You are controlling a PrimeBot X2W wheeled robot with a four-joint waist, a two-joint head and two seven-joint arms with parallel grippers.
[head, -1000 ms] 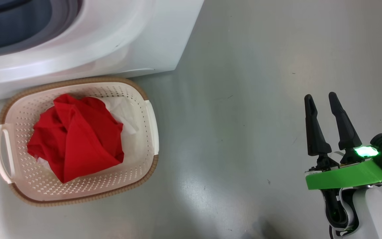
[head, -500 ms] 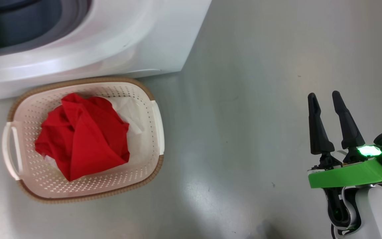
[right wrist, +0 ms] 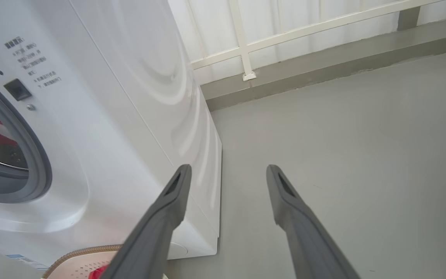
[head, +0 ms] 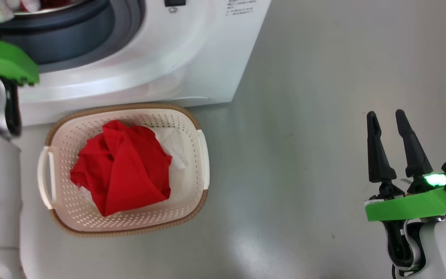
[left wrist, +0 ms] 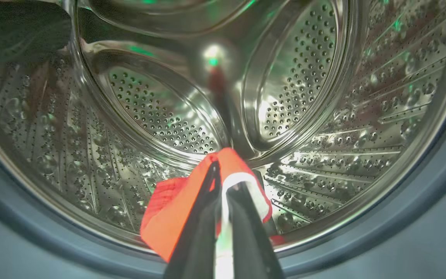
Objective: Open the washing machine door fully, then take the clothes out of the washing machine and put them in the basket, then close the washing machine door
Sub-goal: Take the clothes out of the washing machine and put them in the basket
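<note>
Left wrist view — garment pinched at the tips, basket below the drum mouth

Your left gripper (left wrist: pixel 225 180) is inside the drum (left wrist: pixel 161 116) of the washing machine (head: pixel 161 58). Its 2 fingers are pressed together on a fold of red garment (left wrist: pixel 168 217) with a white stripe. The fold wraps over the fingertips, and the loose part hangs to their lower left in this view, low in the drum and near the grey rubber ring (left wrist: pixel 52 248). So the cloth lies right at the jaw tips, not ahead of them. I judge the coming move to be a withdrawal back along the fingers' own line, out over the ring.

From the head view, the basket (head: pixel 204 155) sits on the floor (head: pixel 304 155) just in front of the machine, beneath the drum mouth. It already carries a heap of red and white clothes (head: pixel 126 170). Once clear of the ring, you would bring the piece down and toward the robot — a short path for the left arm.

Your right gripper (head: pixel 385 114) hovers over the floor with its fingers apart and nothing between them, well apart from both basket and machine. The left arm is plainly the nearer of the 2. Watch the trailing cloth: it may snag on the ring's lip.
</note>
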